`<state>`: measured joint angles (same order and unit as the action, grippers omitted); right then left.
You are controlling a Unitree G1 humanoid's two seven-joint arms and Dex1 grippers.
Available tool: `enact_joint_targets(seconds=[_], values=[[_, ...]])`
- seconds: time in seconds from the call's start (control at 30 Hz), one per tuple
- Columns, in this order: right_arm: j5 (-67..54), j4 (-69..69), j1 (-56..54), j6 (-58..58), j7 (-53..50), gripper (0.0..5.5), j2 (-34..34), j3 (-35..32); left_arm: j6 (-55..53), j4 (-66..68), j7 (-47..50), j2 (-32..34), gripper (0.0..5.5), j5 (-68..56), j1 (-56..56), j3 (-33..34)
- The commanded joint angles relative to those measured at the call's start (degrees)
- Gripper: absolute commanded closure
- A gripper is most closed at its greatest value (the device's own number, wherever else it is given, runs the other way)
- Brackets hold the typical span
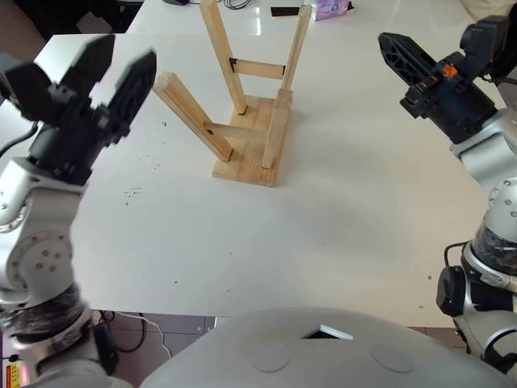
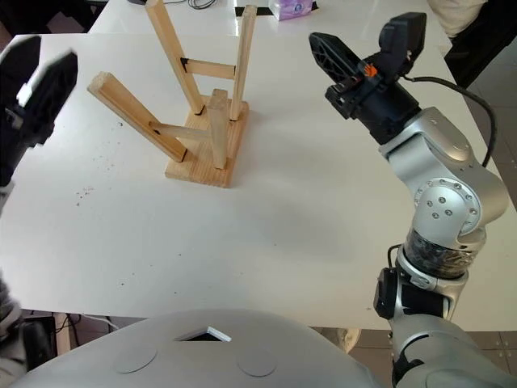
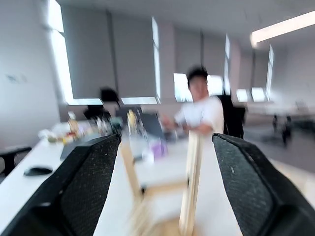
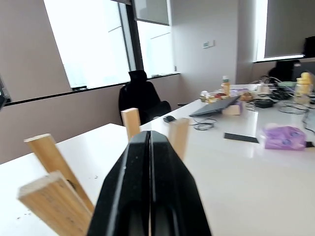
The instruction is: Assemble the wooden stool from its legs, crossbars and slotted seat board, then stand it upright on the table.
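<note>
Holding nothing in the left tool (image 1: 121,63), spread wide, raised over the left side of the surface (image 1: 323,226). Nothing either in the right tool (image 2: 323,47), pressed closed, aloft on the right. Between them, mid-surface: the stool (image 1: 242,121), inverted on its seat board (image 1: 242,168), one leg (image 1: 192,115) leaning out leftward. Probably light, stiff, dry wood with loose joints; best gripped across a leg beside a crossbar (image 1: 258,69).

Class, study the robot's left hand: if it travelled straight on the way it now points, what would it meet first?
Whether the left hand would meet the upturned stool first, and by which leg, or pass clear of it is unclear, though its legs show between the open fingers in the wrist view.
</note>
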<state>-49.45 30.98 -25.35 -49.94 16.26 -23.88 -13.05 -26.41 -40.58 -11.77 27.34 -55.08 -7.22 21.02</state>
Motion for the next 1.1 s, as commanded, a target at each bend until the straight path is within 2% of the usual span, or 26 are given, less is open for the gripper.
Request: enact_joint_targets(seconds=[0.03, 0.2, 0.33, 0.37, 0.4, 0.47, 0.53, 0.7, 0.87, 1.1], values=[[-1.2, 2.1, -8.5, -2.5, -3.4, 5.5, 3.8, 6.9, -3.8, -7.3, 12.7, -5.7, 2.23, 0.0, -5.1, -9.5], [4.1, -2.4, -11.0, 1.0, -4.9, 5.5, 8.2, 11.8, -1.9, 0.3, 14.0, -4.4, 3.03, 7.2, -11.9, -8.5], [7.8, -5.2, -11.5, 3.3, -5.0, 5.5, 11.3, 15.5, -0.1, 11.0, 13.0, -0.5, 3.68, 14.1, -18.3, -5.0], [8.5, -5.4, -11.4, 3.7, -5.0, 5.5, 11.8, 16.1, -0.1, 14.3, 12.1, 0.9, 3.68, 15.5, -19.3, -4.2], [9.5, -5.7, -11.3, 4.4, -4.9, 5.5, 12.2, 16.9, 0.3, 17.6, 10.7, 2.0, 3.99, 16.6, -20.3, -3.9], [11.9, -8.3, -13.1, 6.3, -5.4, 5.5, 14.3, 17.8, 1.9, 23.1, 5.1, 3.1, 4.28, 18.7, -22.3, -5.9], [13.2, -11.6, -15.4, 8.1, -5.5, 5.5, 16.7, 18.4, 2.5, 24.3, 2.8, 2.0, 4.58, 18.5, -24.1, -7.1], [16.4, -13.2, -17.0, 10.2, -5.1, 5.5, 22.0, 22.8, 1.0, 26.2, 4.1, -2.1, 5.42, 18.4, -26.8, -7.7], [16.5, -10.6, -18.9, 9.3, -4.6, 5.5, 22.6, 21.5, -1.9, 23.1, 5.9, -3.5, 5.47, 16.6, -27.6, -6.3], [14.1, -9.9, -21.1, 9.8, -3.8, 5.5, 25.4, 19.2, -2.6, 26.2, 5.3, -4.1, 5.47, 18.0, -28.5, -6.8]])
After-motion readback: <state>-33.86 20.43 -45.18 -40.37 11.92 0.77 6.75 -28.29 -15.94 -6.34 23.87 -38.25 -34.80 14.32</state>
